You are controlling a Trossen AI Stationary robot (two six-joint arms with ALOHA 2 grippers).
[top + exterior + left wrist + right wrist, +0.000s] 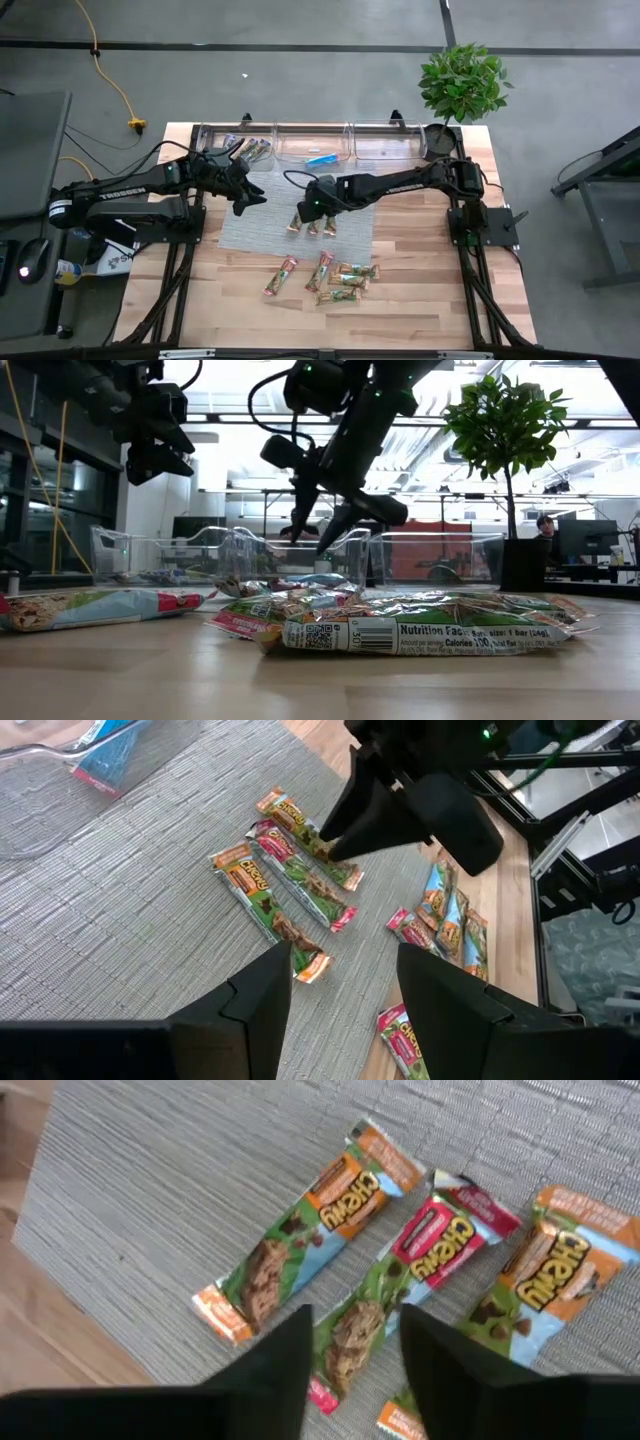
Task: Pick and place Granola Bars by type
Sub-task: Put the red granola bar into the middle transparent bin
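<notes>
The right gripper (352, 1342), fingers parted and empty, is hovering over three Chewy granola bars (428, 1250) lying side by side on the grey mat (250, 225), not all of one type. The left gripper (345, 982) is waiting open nearby; other bars (340, 278) are lying on the wooden table (420, 290).

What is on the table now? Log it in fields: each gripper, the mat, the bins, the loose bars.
left gripper: open, empty, over the left part of the grey woven mat
right gripper: open, over the middle of three green-and-orange or green-and-red wrapped granola bars on the mat
clear plastic bins: bright blue bar in the middle one
bare wood table: more wrapped bars near the front
</notes>
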